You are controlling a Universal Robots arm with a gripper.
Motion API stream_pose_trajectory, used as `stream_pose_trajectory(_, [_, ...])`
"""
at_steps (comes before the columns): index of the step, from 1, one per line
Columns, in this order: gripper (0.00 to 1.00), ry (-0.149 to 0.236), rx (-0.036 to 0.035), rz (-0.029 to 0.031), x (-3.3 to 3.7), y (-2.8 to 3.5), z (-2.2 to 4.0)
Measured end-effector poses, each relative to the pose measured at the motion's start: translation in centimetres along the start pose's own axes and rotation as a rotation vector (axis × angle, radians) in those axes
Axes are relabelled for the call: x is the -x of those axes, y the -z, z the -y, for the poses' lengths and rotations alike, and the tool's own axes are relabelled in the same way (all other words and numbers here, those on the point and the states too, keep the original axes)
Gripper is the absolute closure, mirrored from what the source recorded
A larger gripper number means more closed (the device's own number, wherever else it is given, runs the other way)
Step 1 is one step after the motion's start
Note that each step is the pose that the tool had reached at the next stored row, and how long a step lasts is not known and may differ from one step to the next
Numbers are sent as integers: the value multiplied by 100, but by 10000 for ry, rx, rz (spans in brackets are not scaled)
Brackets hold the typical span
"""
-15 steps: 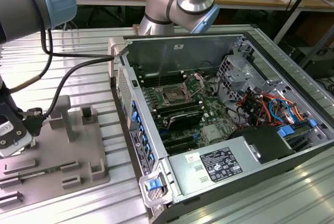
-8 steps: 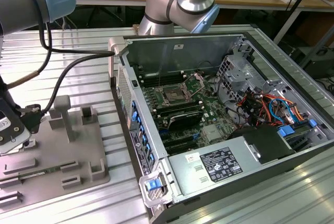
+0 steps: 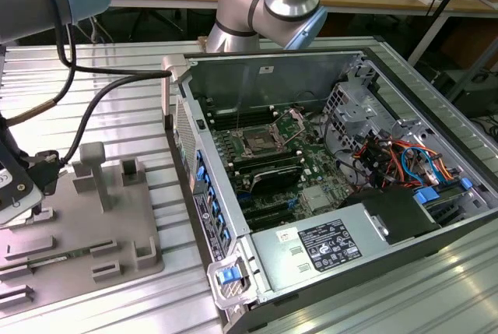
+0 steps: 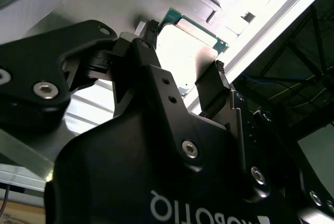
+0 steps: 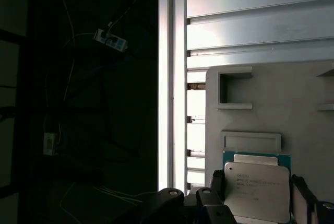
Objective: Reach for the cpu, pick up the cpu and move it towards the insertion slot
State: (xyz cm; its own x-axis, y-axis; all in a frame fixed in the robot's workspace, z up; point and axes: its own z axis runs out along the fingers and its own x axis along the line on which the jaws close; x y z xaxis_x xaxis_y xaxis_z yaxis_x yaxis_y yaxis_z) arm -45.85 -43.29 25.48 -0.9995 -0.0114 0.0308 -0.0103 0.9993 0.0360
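We see a grey fixture plate on the slatted desk. At that plate's edge, the gripper has its jaws clasped on the cpu.

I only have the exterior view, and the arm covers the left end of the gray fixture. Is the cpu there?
Observer: Yes. In the first wrist view the cpu sits right at the gripper, silver lid facing the camera.
Operator: Where on the fixture?
Observer: Held just above the gray fixture, just beside a raised rectangular frame.
Operator: Is that near the table edge?
Observer: Fairly. The table's bright rail runs just past the fixture's side, with dark floor beyond.
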Motion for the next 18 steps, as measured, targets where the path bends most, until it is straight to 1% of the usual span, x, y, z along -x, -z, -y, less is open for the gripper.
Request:
stream_pose_trajectory(1, [45, 0, -1, -2, 0, 7, 0])
stream_pose_trajectory(4, [45, 0, 0, -3, -1, 53, -2])
stream_pose_trajectory(6, [45, 1, 0, -2, -3, 96, -3])
stream_pose_trajectory(8, [45, 1, 0, -2, -3, 119, -4])
stream_pose_trajectory(11, [45, 0, 0, -2, -6, 183, -6])
stream_pose_trajectory(18, [45, 1, 0, -1, -8, 268, -9])
